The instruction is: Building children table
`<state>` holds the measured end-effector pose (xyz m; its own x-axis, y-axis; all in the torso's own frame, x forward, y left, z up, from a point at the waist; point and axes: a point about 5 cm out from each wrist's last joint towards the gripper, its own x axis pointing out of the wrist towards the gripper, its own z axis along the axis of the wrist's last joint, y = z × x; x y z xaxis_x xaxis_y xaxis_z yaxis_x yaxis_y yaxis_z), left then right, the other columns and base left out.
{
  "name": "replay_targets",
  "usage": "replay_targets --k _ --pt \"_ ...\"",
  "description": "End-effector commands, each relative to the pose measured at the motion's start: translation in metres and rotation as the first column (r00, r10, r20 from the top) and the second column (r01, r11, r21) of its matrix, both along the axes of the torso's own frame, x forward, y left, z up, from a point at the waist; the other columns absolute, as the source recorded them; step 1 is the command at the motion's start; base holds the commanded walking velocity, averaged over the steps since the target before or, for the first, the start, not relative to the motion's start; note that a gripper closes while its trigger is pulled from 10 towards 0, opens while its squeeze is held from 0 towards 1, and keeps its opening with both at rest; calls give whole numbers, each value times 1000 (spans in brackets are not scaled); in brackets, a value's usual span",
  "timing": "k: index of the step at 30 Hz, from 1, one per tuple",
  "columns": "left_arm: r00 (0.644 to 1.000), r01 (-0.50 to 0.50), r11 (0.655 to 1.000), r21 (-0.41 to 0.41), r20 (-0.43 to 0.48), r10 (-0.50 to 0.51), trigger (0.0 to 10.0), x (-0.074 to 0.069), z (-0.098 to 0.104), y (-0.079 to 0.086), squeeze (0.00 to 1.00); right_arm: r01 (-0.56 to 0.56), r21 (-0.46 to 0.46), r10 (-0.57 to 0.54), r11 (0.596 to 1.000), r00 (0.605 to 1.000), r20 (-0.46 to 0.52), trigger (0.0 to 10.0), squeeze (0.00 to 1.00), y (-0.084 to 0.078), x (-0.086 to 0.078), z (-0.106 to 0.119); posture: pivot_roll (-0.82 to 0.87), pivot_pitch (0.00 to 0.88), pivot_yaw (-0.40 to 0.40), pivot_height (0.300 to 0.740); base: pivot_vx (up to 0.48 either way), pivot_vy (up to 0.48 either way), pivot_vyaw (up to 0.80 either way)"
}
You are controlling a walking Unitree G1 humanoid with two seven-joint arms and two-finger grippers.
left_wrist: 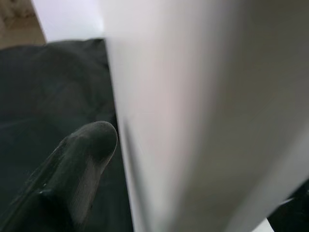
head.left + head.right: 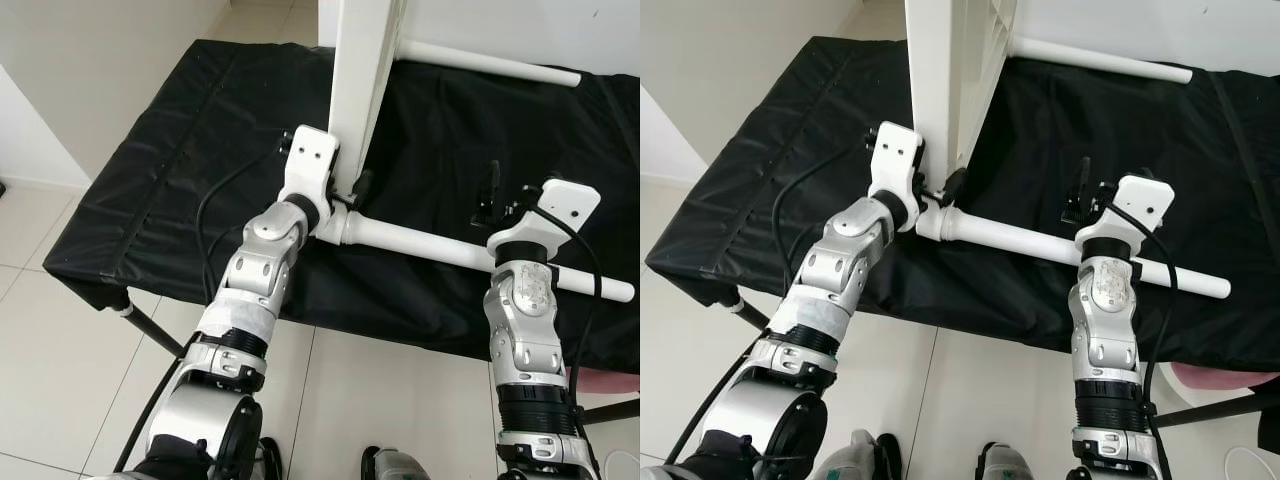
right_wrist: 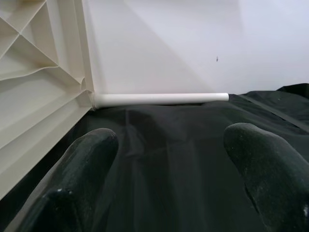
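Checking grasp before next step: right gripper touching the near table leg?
Apart. Right wrist view: right gripper fingers spread over black cover, nothing between them.

The white plastic table top (image 2: 362,80) stands on edge, upright on the black cloth, its ribbed underside facing right. One white round leg (image 2: 470,255) sticks out from its near corner to the right, lying low over the cloth. A second leg (image 2: 490,62) juts right from the far corner.

Black-covered table (image 2: 150,190), white tabletop (image 2: 360,90) on edge, white legs (image 2: 440,245)
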<state>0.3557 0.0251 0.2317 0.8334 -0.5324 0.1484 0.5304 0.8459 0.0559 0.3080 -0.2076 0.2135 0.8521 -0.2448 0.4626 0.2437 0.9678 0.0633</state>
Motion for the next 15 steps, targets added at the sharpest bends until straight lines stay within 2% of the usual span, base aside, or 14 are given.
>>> replay_targets --k 1,8,15 --pt "982 -163 952 -260 -132 133 10000 -25 3 -57 0 -4 3 4 1000 1000 -7 10000 0 2 1 -1 -154 167 67 740 0 0 0" --pt "997 -73 947 -313 -40 63 10000 -39 2 -58 0 -8 4 8 1000 1000 -6 10000 0 2 4 0 -148 162 58 740 0 0 0" --pt "1000 -25 950 -311 -1 26 10000 -47 1 -64 0 -10 3 10 1000 1000 -3 10000 0 3 5 2 -150 164 57 740 0 0 0"
